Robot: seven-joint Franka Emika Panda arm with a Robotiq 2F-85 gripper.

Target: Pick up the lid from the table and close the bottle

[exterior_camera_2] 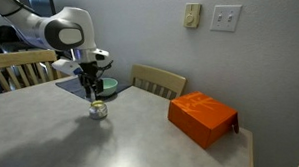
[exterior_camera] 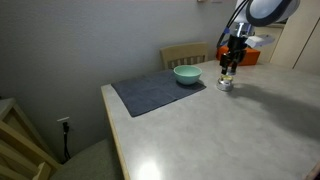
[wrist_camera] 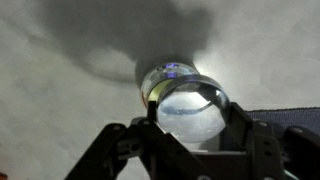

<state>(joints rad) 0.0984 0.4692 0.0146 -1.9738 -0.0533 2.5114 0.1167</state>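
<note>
On the table (exterior_camera: 220, 135), in an exterior view, a grey mat (exterior_camera: 150, 93) lies to the left of the teal bowl (exterior_camera: 187, 74). The bowl stands on the far right part of this mat. A wooden chair (exterior_camera: 185, 52) is behind the bowl. To the right of the bowl, near it but off the mat, the bottle (exterior_camera: 225, 85) stands upright on the bare table. The gripper (exterior_camera: 230, 70) hangs straight over the bottle and points down.

In the wrist view the fingers (wrist_camera: 240, 125) come in from the bottom edge. They are closed on the lid (wrist_camera: 190, 108), a round silver-grey disc that fills the space between them. Just beyond the lid, a little to its left, the clear rim of the bottle (wrist_camera: 165, 74) shows. The lid is therefore over the bottle mouth; whether the two touch, I cannot tell.

In an exterior view from another side, the bottle (exterior_camera_2: 98, 110) is just in front of the teal bowl (exterior_camera_2: 107, 87). An orange box (exterior_camera_2: 201, 117) lies well apart, to the right of the bowl.
</note>
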